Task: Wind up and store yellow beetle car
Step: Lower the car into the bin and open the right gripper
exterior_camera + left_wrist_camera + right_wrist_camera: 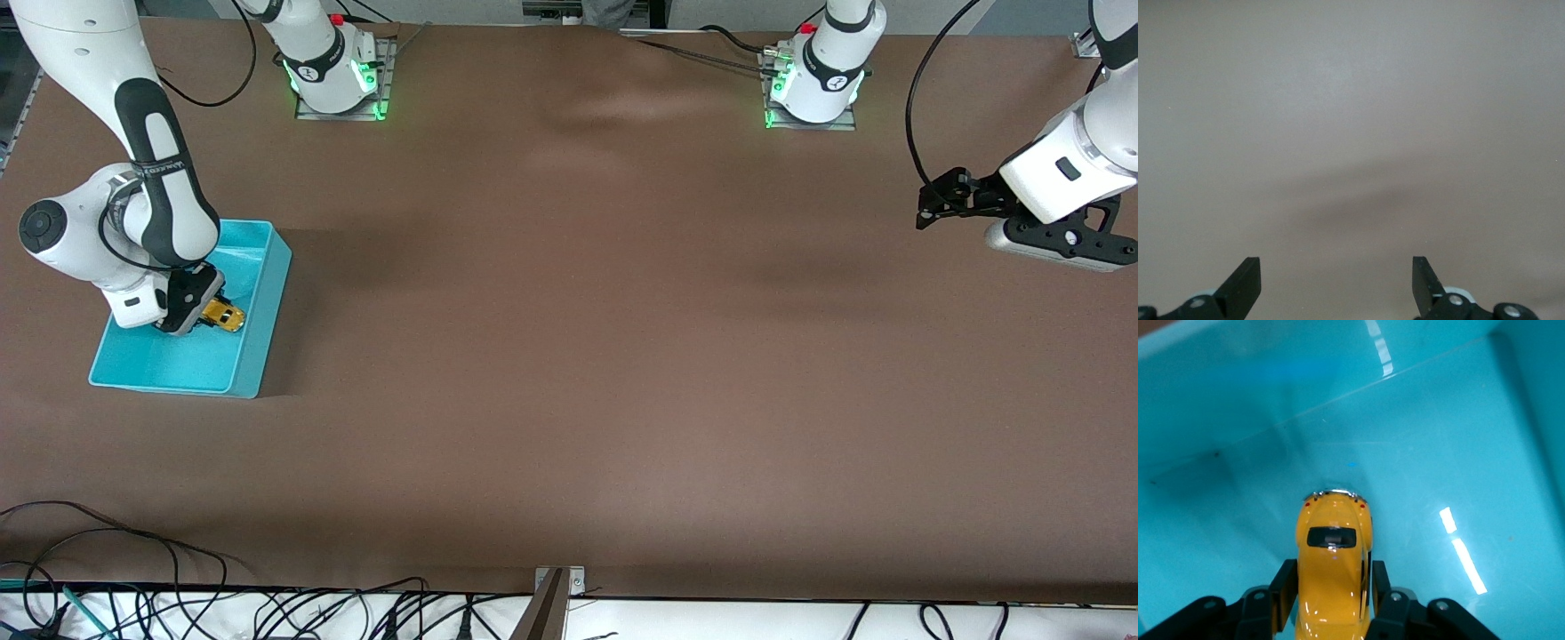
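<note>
- A brown table (pixel 569 356) carries a turquoise bin (pixel 258 356) at the right arm's end.
- Inside the bin, the right gripper (pixel 1329 590) has its fingers (pixel 1283 593) against the yellow beetle car's (pixel 1333 570) sides.
- The left gripper (pixel 1337 283) waits over bare table well away from the bin, fingers spread apart.

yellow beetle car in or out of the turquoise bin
In. The yellow beetle car sits inside the turquoise bin, between the right gripper fingers.

Beetle car (pixel 1333 577) in bin (pixel 258 302), at right arm's table end.
</note>
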Motion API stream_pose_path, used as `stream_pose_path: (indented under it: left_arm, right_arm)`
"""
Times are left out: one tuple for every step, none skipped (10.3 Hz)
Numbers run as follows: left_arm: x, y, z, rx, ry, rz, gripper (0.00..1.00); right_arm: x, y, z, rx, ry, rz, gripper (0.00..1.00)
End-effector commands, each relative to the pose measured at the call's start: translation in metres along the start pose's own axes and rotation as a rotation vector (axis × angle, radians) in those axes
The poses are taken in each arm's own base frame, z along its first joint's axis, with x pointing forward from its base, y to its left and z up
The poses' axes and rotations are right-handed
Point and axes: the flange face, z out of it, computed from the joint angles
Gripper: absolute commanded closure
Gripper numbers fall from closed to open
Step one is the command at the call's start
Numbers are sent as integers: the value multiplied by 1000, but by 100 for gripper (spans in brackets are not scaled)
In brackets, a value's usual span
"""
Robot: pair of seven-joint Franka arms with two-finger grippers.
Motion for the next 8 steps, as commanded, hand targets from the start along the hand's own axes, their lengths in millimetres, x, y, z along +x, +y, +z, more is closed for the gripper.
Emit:
stream_pose_path:
  left_arm:
    - [3,-4,-6,5,-5,-3,0]
    - [3,-4,-6,5,-5,-6,0]
    - [3,-6,-6,5,-5,-11,0]
    - [3,-6,-6,5,-5,-11,0]
    - [3,-8,-5,5,-6,-14,0]
    - [2,-8,-5,4,-8,-14,0]
    - [2,-8,-5,4,-8,-14,0]
    - [3,-8,-5,5,-6,-14,0]
  right_arm:
    - [12,8,-31,5,63,-11,23]
    - [22,13,-51,49,97,-23,23]
    - [35,16,-80,106,141,-34,23]
    - [47,22,-107,140,154,-12,23]
    - [54,30,-133,169,146,17,23]
    - [66,43,-168,165,120,52,22]
    - [77,50,-202,171,98,105,19]
    - [92,56,-238,151,85,162,14]
